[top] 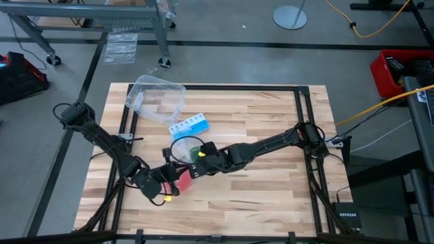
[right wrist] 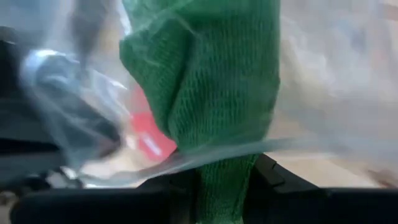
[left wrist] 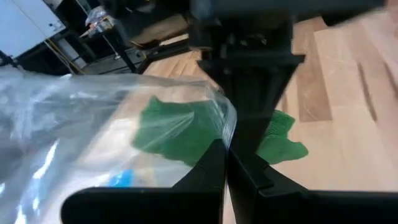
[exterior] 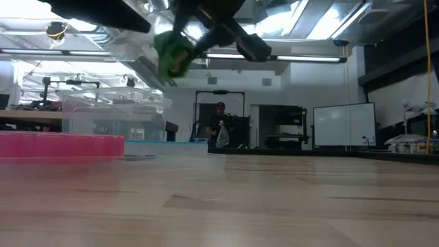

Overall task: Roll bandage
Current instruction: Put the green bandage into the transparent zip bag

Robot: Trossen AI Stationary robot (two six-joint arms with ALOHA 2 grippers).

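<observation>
Lower left of centre in the high view, the left gripper (top: 178, 190) has its fingers (left wrist: 214, 168) pressed fully together, pinching clear plastic film (left wrist: 74, 124). Just right of it, the right gripper (top: 192, 168) clamps the bandage (right wrist: 211, 93), lifted off the counter (top: 271, 196), its long axis running straight out from the fingers.

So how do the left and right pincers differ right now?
The left pincer is shut on a clear plastic film, its fingers pressed together; the right pincer is shut on the dark green cloth bandage, its fingers held apart by the cloth. Both meet above the wooden table.
</observation>
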